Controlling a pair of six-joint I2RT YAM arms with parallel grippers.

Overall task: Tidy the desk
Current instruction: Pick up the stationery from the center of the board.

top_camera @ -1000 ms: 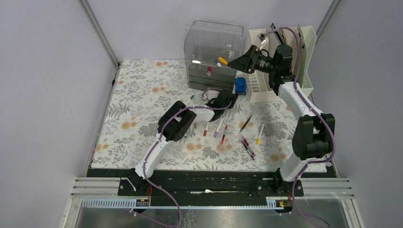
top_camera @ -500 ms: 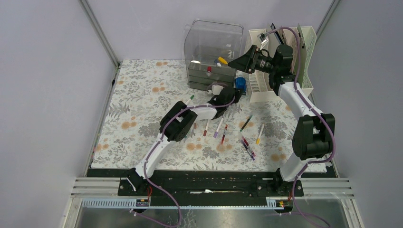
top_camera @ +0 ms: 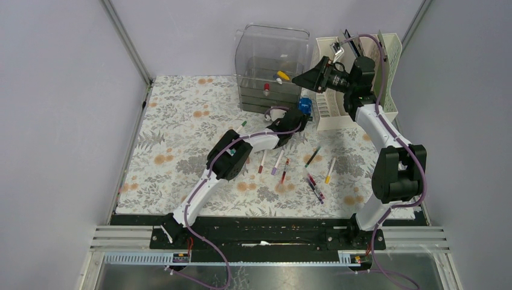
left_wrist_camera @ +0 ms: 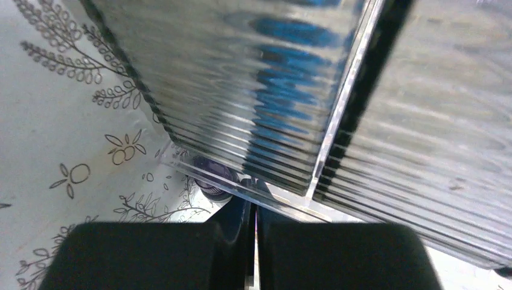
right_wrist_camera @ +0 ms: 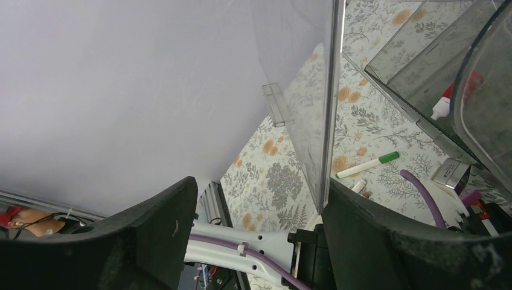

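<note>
Left jaws: I see them clenched shut at the drawer box's (left_wrist_camera: pixel 253 90) bottom edge.
Right jaws: released wide, straddling a clear panel (right_wrist_camera: pixel 323 90).
Table (top_camera: pixel 181 121): pens (top_camera: pixel 279 163) scattered.

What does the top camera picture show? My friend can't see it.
Two white robot arms reach across a flower-printed desk toward a clear plastic drawer box. The left end effector is shut at the box's base; the right end effector, open, is raised by its top. Coloured pens lie scattered.

No word, label, brand or number can be read anywhere on the desk (top_camera: pixel 181 121).
</note>
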